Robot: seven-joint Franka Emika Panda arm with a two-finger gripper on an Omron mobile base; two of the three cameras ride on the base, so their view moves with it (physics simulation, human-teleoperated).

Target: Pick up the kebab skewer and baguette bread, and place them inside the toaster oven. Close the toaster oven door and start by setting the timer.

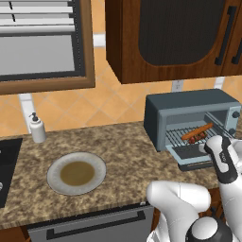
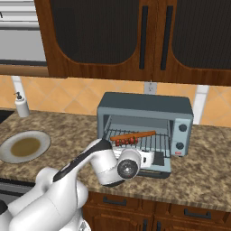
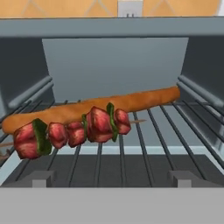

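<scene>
The toaster oven (image 1: 189, 106) (image 2: 144, 106) stands on the counter with its door (image 1: 189, 152) (image 2: 160, 170) dropped open and flat. On the wire rack inside lies the baguette bread (image 3: 109, 105) (image 1: 197, 131) (image 2: 133, 135), running diagonally. The kebab skewer (image 3: 74, 133) (image 2: 125, 141) rests just in front of it, touching the loaf. My gripper (image 3: 112, 178) (image 1: 206, 147) hovers over the open door at the oven mouth, pointing in at the rack. Its fingertips stand wide apart and open, with nothing between them and a short gap to the skewer.
A round plate (image 1: 76, 173) (image 2: 25, 146) with a brown centre sits on the counter to the left. A soap dispenser (image 1: 37, 128) (image 2: 20, 105) stands by the wall. Wooden cabinets (image 2: 135, 36) hang above. The oven's knobs (image 2: 182, 135) are on its right side.
</scene>
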